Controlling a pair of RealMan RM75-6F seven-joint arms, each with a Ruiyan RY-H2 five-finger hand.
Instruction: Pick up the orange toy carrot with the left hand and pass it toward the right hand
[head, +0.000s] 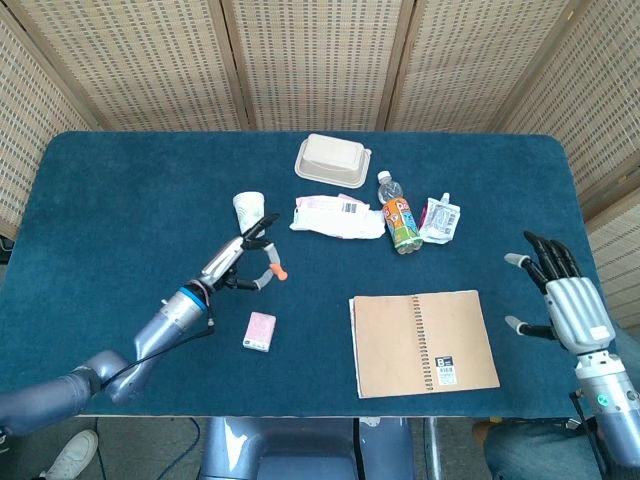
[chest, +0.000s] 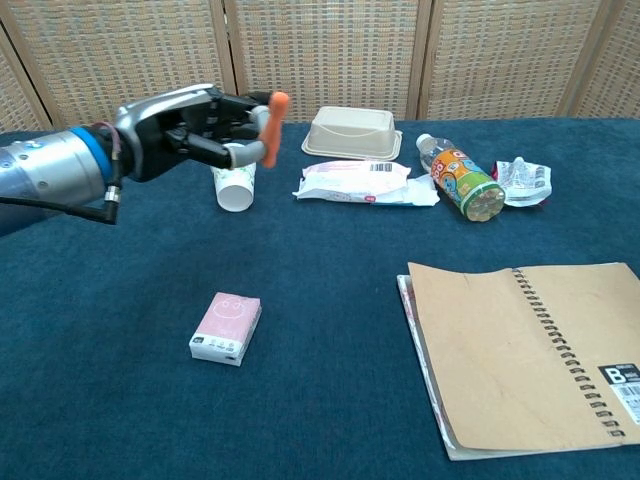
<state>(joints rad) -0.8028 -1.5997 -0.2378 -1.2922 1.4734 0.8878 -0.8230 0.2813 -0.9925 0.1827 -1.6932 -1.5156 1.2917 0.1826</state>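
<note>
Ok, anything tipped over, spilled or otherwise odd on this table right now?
Yes: the paper cup and the bottle both lie on their sides, and a crumpled pouch sits beside the bottle. No spill shows.
</note>
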